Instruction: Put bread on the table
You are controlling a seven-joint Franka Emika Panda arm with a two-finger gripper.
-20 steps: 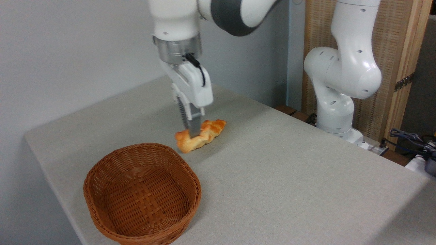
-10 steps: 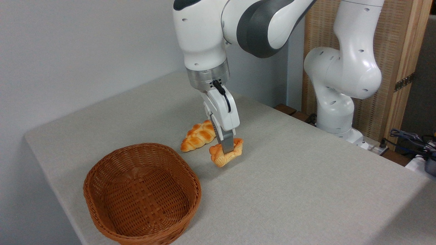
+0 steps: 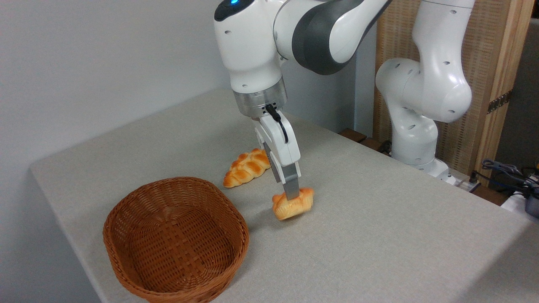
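The bread [image 3: 293, 205], a small orange-golden bun, is being let go by my gripper [image 3: 292, 194], which is opening at its top. The bun is tilted, at or just above the grey-beige table [image 3: 379, 235]; whether its base touches the cloth I cannot tell. The near finger [image 3: 290, 185] covers part of the bun's top. The gripper comes straight down from the white arm above.
A long braided golden loaf [image 3: 246, 167] lies on the table just behind and left of the bun. A brown wicker basket [image 3: 174, 240], with nothing in it, stands at the front left. The robot's white base [image 3: 414, 139] rises at the table's far right edge.
My gripper has carried the bun from beside the braided loaf to the right and toward the front, and lowered it close to the table. The loaf and basket have stayed put.
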